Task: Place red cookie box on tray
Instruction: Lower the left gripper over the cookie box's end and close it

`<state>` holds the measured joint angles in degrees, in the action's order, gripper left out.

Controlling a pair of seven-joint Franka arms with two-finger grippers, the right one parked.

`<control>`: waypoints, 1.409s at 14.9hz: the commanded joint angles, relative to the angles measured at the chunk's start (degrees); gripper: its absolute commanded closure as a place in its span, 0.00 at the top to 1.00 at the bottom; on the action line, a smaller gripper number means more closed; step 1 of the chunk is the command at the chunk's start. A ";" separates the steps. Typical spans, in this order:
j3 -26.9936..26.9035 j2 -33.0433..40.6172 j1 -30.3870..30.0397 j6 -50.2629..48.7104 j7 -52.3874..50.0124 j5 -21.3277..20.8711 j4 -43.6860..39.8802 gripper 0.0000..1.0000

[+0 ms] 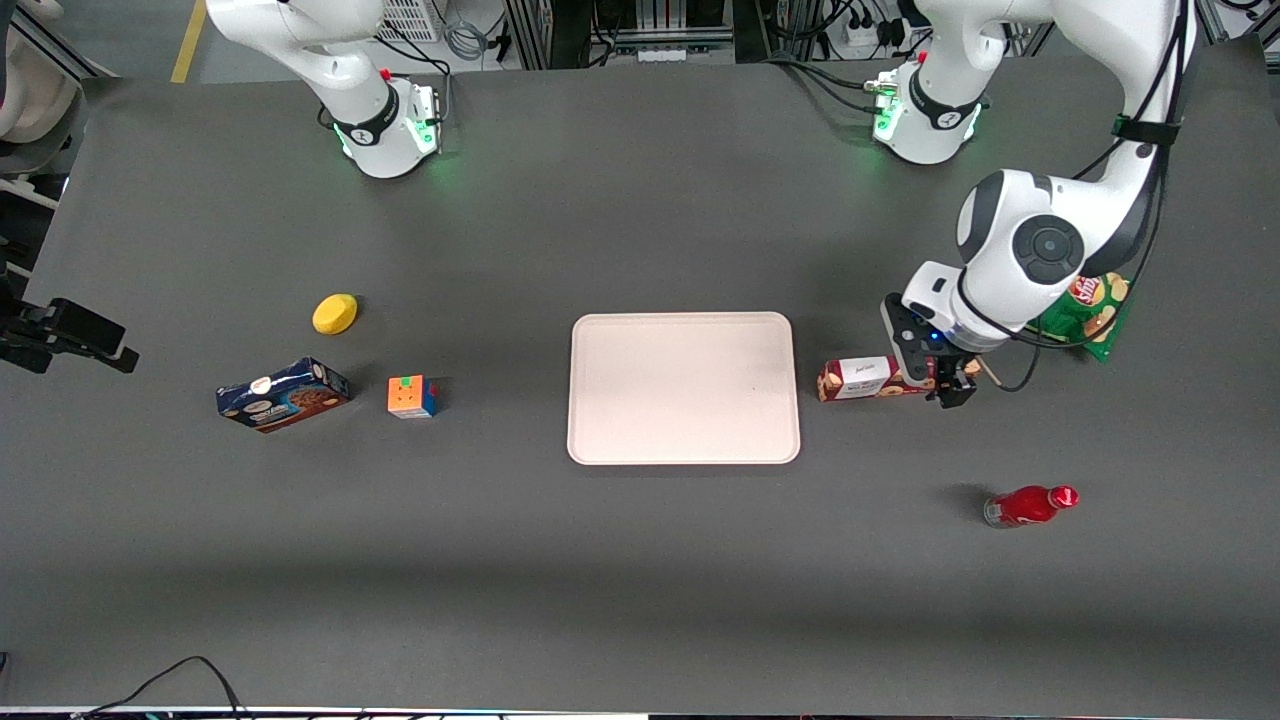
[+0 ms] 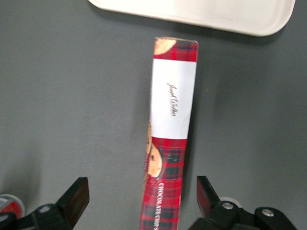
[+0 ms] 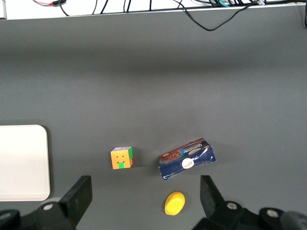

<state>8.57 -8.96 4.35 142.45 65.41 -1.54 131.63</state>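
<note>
Your tray point(image 1: 684, 388) sits bare at mid-table, ready to receive. Just beside its edge toward the working arm lies the red cookie box point(image 1: 868, 378), flat on the table, white-label end pointing at the tray. Your gripper point(image 2: 143, 203) hangs over the box's other end, fingers point(image 2: 76, 199) spread wide, one on each long side and touching neither, set, I'd judge, to close across the narrow width.
</note>
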 commanded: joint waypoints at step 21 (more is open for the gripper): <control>-0.83 -5.20 2.06 16.54 1.04 0.75 7.76 0.00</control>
<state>8.50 -14.24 5.64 159.21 65.61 -1.54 139.63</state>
